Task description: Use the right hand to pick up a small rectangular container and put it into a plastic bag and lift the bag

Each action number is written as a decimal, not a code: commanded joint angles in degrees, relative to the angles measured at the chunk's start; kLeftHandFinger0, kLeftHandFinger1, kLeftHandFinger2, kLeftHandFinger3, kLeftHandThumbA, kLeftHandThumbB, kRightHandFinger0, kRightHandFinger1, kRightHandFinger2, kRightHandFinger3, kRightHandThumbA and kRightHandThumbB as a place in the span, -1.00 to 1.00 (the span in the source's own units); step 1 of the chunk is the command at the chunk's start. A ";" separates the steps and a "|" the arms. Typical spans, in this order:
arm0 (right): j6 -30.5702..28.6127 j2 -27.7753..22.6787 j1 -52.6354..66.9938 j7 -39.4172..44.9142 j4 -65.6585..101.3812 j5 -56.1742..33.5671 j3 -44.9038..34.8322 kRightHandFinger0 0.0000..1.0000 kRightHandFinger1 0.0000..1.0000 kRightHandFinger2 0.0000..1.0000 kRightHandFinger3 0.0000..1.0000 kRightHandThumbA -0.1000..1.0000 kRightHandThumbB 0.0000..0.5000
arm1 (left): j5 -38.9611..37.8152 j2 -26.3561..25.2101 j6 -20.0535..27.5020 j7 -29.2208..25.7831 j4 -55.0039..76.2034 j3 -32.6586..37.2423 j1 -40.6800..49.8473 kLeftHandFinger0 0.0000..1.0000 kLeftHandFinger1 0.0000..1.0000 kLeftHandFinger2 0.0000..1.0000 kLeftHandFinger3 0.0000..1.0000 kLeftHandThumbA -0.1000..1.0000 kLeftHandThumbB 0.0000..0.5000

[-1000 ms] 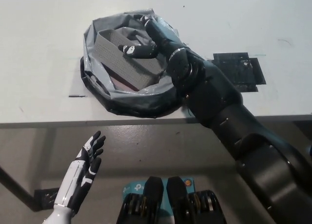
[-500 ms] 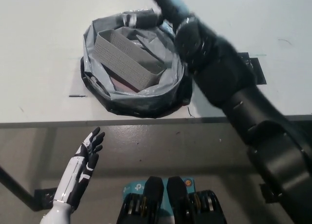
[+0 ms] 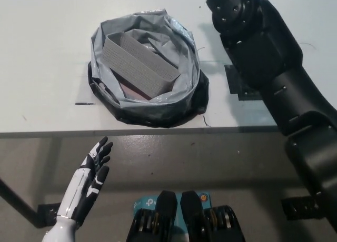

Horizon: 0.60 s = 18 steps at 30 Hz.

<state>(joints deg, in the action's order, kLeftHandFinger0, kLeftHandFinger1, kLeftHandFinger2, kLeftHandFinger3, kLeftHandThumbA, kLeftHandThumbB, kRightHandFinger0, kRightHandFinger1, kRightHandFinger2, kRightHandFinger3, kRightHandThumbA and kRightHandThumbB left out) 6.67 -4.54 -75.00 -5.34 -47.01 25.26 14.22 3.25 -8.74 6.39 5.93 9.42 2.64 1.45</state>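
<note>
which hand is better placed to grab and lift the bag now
Right, probably. The black right arm reaches over the table beside the plastic bag, which holds the container. The white left robot hand rests open below the table edge.

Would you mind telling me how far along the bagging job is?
The grey container already lies inside the plastic bag on the table. Nothing is in hand: the black right arm reaches beyond the frame's top, the left robot hand rests open. Lifting the bag remains.
</note>
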 commanded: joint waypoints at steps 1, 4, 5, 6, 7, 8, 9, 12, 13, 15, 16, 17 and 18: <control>0.45 -1.24 -0.42 -1.19 -4.06 -0.19 -0.58 1.00 1.00 1.00 1.00 0.74 0.80 | -0.23 -0.44 2.29 0.57 1.29 0.21 0.36 1.00 1.00 1.00 1.00 0.81 -0.52; 1.19 -0.81 0.75 -0.26 -7.34 0.22 0.49 1.00 1.00 1.00 1.00 0.89 0.80 | 0.02 -0.19 2.64 0.40 1.24 0.39 0.95 1.00 1.00 1.00 1.00 0.81 -0.49; 1.80 -0.48 0.98 0.03 -8.53 0.71 1.13 1.00 1.00 1.00 1.00 0.92 0.81 | 0.07 -0.12 2.55 0.34 1.21 0.42 1.01 1.00 1.00 1.00 1.00 0.81 -0.46; 1.89 -0.37 1.05 0.03 -8.87 0.87 1.33 1.00 1.00 1.00 1.00 0.92 0.81 | 0.12 -0.11 2.46 0.32 1.24 0.43 1.02 1.00 1.00 1.00 1.00 0.81 -0.46; 1.84 0.00 1.14 0.00 -10.17 0.82 1.56 1.00 1.00 1.00 1.00 0.90 0.80 | 0.04 -0.12 2.14 0.36 1.31 0.44 1.08 1.00 1.00 1.00 1.00 0.82 -0.43; 1.90 0.38 1.15 -0.02 -11.57 0.77 1.84 1.00 1.00 1.00 1.00 0.90 0.84 | 0.07 -0.13 1.81 0.35 1.47 0.43 1.18 1.00 1.00 1.00 1.00 0.86 -0.40; 2.54 0.86 1.14 0.04 -13.10 0.93 2.31 1.00 1.00 1.00 1.00 0.91 0.88 | 0.25 -0.13 1.75 0.28 1.63 0.43 1.34 1.00 1.00 1.00 1.00 0.86 -0.40; 2.78 1.42 1.03 0.01 -15.43 1.05 3.03 1.00 1.00 1.00 1.00 0.97 0.94 | 0.11 -0.13 1.65 0.33 1.84 0.44 1.58 1.00 1.00 1.00 1.00 0.87 -0.39; 3.26 1.89 1.17 0.83 -16.83 1.04 3.56 1.00 1.00 1.00 1.00 1.00 1.00 | -0.08 -0.17 2.08 0.38 1.61 0.41 1.72 1.00 1.00 1.00 1.00 0.84 -0.42; 3.81 2.39 1.29 2.11 -17.89 0.28 3.54 1.00 1.00 1.00 1.00 1.00 1.00 | 0.12 -0.21 2.50 0.33 1.34 0.45 1.68 1.00 1.00 1.00 1.00 0.83 -0.45; 3.88 2.46 1.30 2.31 -18.06 0.09 3.52 1.00 1.00 1.00 1.00 1.00 1.00 | 0.19 -0.21 2.57 0.31 1.29 0.46 1.66 1.00 1.00 1.00 1.00 0.82 -0.45; 4.50 2.83 1.46 3.43 -18.12 -0.92 2.90 1.00 1.00 1.00 1.00 1.00 1.00 | 0.55 -0.23 2.73 0.22 1.10 0.52 1.59 1.00 1.00 1.00 1.00 0.82 -0.44; 5.01 3.12 1.59 4.29 -18.02 -1.55 2.51 1.00 1.00 1.00 1.00 1.00 1.00 | 0.70 -0.25 2.77 0.19 1.08 0.54 1.56 1.00 1.00 1.00 1.00 0.81 -0.44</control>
<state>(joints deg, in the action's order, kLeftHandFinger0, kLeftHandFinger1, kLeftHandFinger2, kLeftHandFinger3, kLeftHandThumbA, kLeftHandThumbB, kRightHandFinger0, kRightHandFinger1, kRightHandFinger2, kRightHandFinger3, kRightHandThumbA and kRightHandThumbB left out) 9.54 -2.70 -70.88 -4.12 -65.19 25.28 17.10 3.29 -8.70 6.65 5.92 9.41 2.87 3.08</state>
